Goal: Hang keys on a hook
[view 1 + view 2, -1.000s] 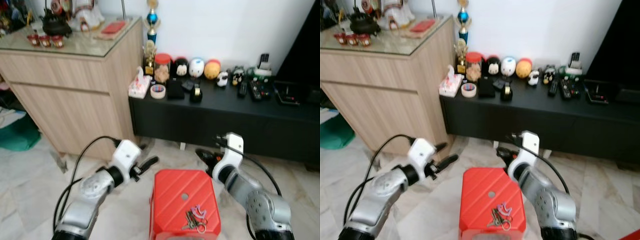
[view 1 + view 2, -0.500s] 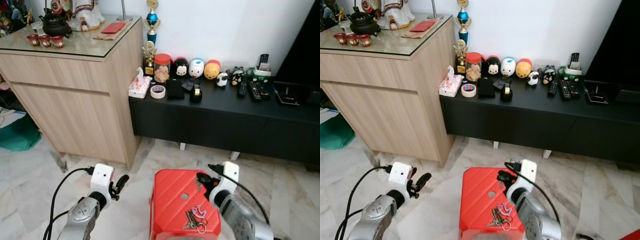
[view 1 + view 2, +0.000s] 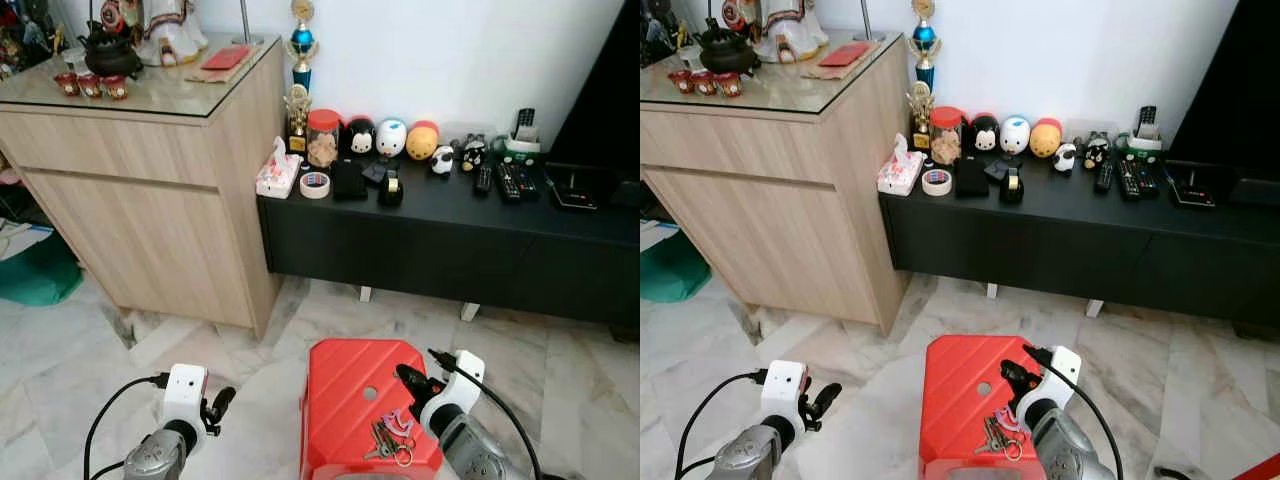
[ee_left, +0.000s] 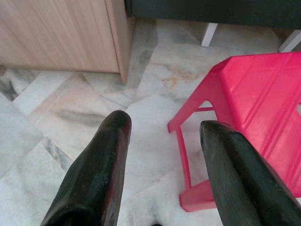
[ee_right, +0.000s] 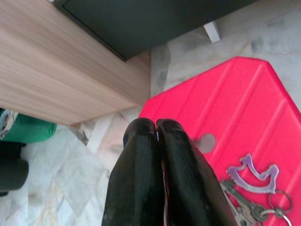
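Keys [image 3: 390, 438] lie ungrasped on the red plastic stool [image 3: 345, 385], the right gripper [image 3: 408, 381] hovering just above them with fingers pressed together and empty, so pickup and hanging remain.

The left hand [image 4: 162, 136] hangs low at the robot's left side, its two black fingers [image 4: 101, 165] spread apart. The right hand [image 5: 156, 123] reaches forward on a bent arm, fingers pressed together, holding nothing.
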Controlling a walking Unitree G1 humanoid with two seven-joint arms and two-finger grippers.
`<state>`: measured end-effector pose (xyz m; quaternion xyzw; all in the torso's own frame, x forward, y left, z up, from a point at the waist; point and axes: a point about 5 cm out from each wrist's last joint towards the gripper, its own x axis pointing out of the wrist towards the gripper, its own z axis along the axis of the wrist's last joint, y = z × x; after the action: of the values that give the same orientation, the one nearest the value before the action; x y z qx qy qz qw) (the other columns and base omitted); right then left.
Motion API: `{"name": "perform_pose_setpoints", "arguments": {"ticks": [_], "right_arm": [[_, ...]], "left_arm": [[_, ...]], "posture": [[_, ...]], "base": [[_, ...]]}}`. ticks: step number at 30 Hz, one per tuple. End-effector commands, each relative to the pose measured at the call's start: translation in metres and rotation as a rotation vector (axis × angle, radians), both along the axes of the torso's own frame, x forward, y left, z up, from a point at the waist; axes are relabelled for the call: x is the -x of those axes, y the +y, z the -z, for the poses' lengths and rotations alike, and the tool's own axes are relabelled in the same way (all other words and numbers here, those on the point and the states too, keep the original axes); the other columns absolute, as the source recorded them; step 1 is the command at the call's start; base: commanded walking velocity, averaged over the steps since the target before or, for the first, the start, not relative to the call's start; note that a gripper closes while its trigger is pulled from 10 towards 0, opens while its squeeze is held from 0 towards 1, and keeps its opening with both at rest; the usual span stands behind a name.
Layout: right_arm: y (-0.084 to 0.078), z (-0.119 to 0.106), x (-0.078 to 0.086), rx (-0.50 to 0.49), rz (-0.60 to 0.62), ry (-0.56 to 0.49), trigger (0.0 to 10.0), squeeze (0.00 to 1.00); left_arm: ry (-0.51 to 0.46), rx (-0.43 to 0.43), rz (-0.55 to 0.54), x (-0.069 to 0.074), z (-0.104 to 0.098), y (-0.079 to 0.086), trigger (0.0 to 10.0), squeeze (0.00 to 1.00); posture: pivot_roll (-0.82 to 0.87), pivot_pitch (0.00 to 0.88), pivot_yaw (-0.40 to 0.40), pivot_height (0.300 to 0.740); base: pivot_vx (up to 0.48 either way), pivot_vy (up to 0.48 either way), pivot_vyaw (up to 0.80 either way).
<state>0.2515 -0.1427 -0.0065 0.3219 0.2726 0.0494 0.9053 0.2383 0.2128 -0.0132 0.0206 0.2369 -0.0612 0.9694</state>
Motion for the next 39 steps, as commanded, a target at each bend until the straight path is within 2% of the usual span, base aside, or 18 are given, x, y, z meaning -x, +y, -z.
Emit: {"name": "perform_pose_setpoints", "arguments": {"ticks": [1, 11, 39], "right_arm": [[0.002, -0.003, -0.005, -0.02, 0.014, -0.017, 10.0, 0.0], [0.006, -0.005, -0.01, -0.039, 0.015, -0.051, 10.0, 0.0], [0.003, -0.016, -0.019, -0.031, 0.017, -0.091, 10.0, 0.0]], "left_arm": [[-0.007, 0.02, -0.006, -0.001, 0.001, -0.001, 10.0, 0.0], [-0.024, 0.049, 0.046, -0.002, 0.0, -0.007, 10.0, 0.0], [-0.04, 0.052, 0.078, -0.003, 0.0, -0.011, 10.0, 0.0]], "posture": [[0.03, 0.0, 0.005, 0.74], [0.02, 0.0, 0.014, 0.74], [0.03, 0.0, 0.006, 0.74]], "base": [[0.0, 0.0, 0.0], [-0.176, 0.0, 0.0], [-0.288, 0.0, 0.0]]}}
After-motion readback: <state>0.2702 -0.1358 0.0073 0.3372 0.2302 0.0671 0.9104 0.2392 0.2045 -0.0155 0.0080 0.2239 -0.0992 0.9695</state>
